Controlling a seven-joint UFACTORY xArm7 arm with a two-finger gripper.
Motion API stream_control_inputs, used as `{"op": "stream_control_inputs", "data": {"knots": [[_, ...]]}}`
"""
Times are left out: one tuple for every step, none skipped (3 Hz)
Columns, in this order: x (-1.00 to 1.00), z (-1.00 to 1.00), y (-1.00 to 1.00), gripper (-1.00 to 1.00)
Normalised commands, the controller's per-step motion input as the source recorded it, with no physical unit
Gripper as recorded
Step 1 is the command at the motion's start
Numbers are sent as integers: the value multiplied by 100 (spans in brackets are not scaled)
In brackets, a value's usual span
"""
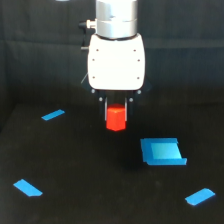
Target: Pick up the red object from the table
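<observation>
Hanging clear of the worktop [75, 200], the red object [116, 119] sits between the fingers of the tool [116, 111], which looks pinched onto its upper part; only the lower faceted body shows below the white housing. Dark surface shows beneath the block and a faint shadow lies lower down, so I judge it airborne rather than resting, though the gap is hard to read from this single view. Grasp and lift therefore look done; what remains, at most, is holding it steady or raising it a bit more. Grip seems centred, block roughly upright, no visible tilt. Around it, four flat blue pieces lie on the worktop: a larger one [161, 151] near the block on the exterior view's right, a strip [53, 115] on the left, and two more at the near left [27, 188] and near right [200, 196], all well apart from the tool.
</observation>
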Motion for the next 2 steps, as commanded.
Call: {"op": "stream_control_inputs", "data": {"knots": [[5, 3, -4, -97], [1, 7, -7, -100]]}}
